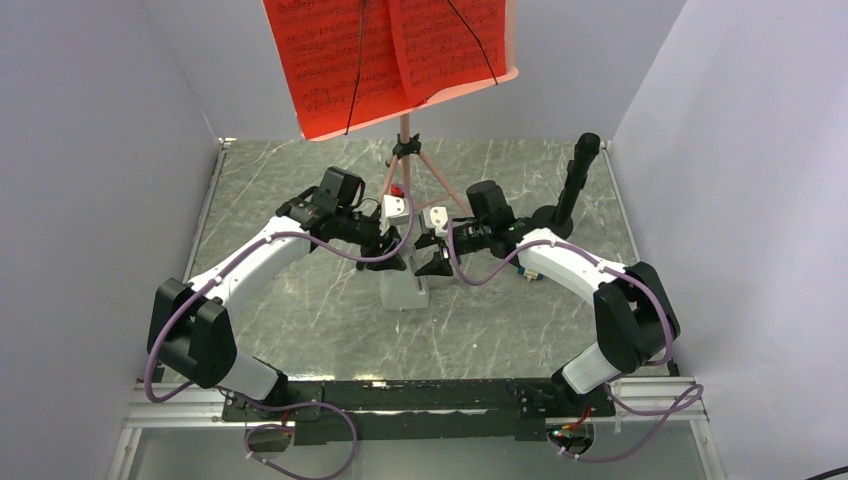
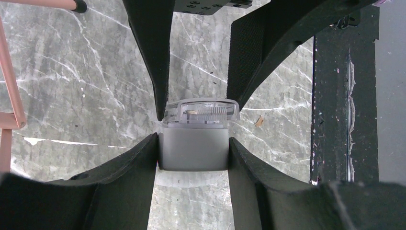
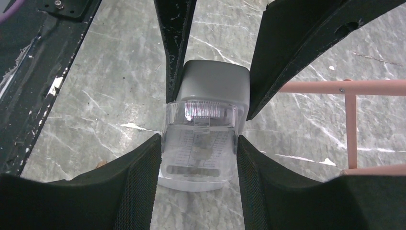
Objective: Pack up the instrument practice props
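Small white wedge-shaped metronome (image 3: 200,158) with a clear, partly ribbed front is held above the grey marbled counter (image 1: 300,320). Its smooth sides are pinched by the left pincer (image 2: 193,139) and the right pincer (image 3: 198,137).

Small wedge-shaped metronome (image 3: 203,124): matt grey-white plastic body, glossy clear plastic front. Fingers (image 3: 129,191) of right gripper (image 3: 198,139): black, matt, w/ finely textured pads. Pink music stand legs (image 3: 335,87), right of right wrist view: smooth painted metal tube. Red sheet-music pages (image 1: 340,60): paper. Table (image 3: 95,105): smooth grey marble-look.

Both arms (image 1: 250,262) have white links, black joints, looping purple cables (image 1: 480,281) and black tapering end effector fingers (image 2: 153,57).
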